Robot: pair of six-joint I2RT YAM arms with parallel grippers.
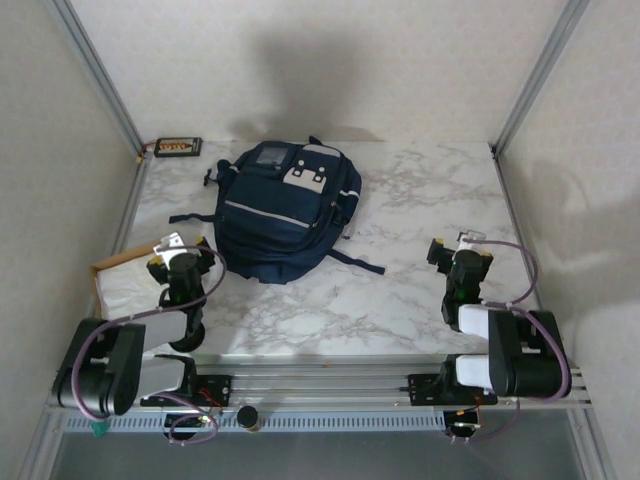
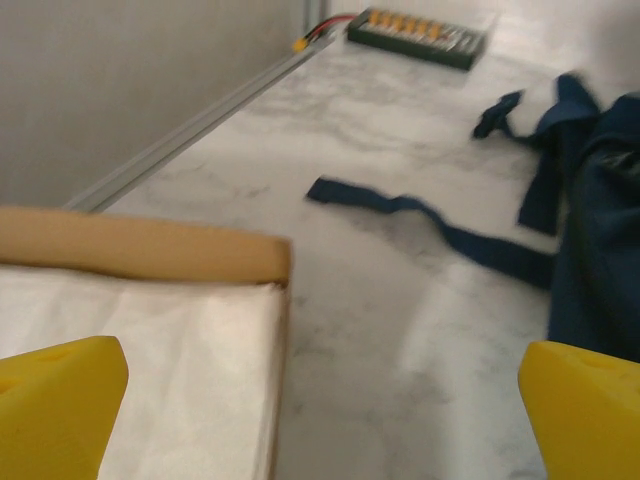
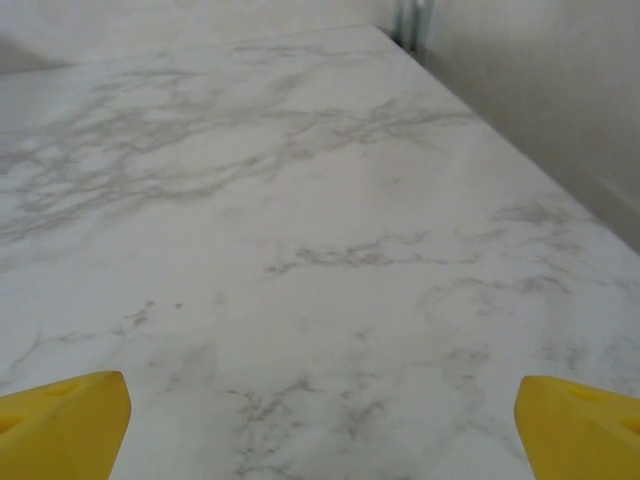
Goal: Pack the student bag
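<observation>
- Looks near finished — student bag (image 1: 285,215) lying flat toward the back middle of the counter (image 1: 400,200), touched by neither arm.
- Cannot tell whether zipped shut.
- Spread wide, gripping nothing: left pincer (image 2: 322,415) beside a cardboard tray (image 2: 140,255), right pincer (image 3: 320,420) low over the counter's right front.

Robot lab test cell, marble-pattern desk (image 1: 420,200) walled by plain white panels (image 1: 300,60) and aluminium posts (image 1: 98,75), left arm (image 1: 110,365) and right arm (image 1: 510,355) bolted on a metal rail (image 1: 320,385).
</observation>
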